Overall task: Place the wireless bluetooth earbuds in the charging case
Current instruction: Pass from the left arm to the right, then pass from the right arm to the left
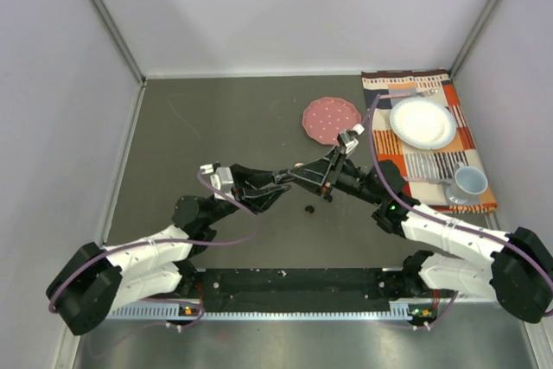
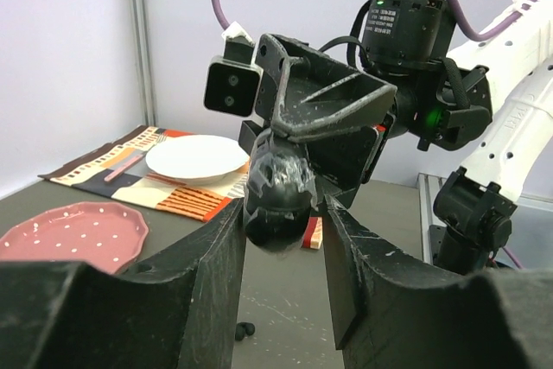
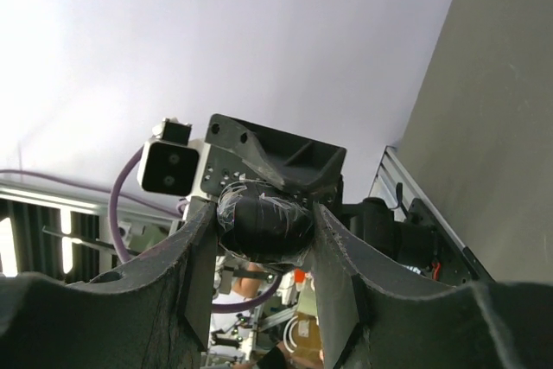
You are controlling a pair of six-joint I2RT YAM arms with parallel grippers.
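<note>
The right gripper clenches the black charging case (image 2: 276, 181) above the table (image 1: 216, 127) as the left gripper opens around it. One black earbud (image 1: 308, 209) lies on the table at 6 o'clock from the case.

the table (image 1: 225, 127) is a matt dark grey sheet, faintly scuffed, and the strip (image 1: 285, 343) along its near edge looks like brushed metal. the fingers (image 2: 207, 274) of the left gripper (image 2: 283, 213) are matt black plastic, ridged in fine layers and scratched pale; the right gripper (image 3: 263, 213) has the same finish. the dark rounded case (image 2: 278, 192) is wrapped in wrinkled, shiny film. the arm shells (image 1: 151, 257) are smooth white plastic. the pink disc (image 1: 332, 119) looks smooth with pale dots, the white plate (image 1: 422, 122) glossy, the placemat (image 1: 423, 166) woven cloth.
</note>
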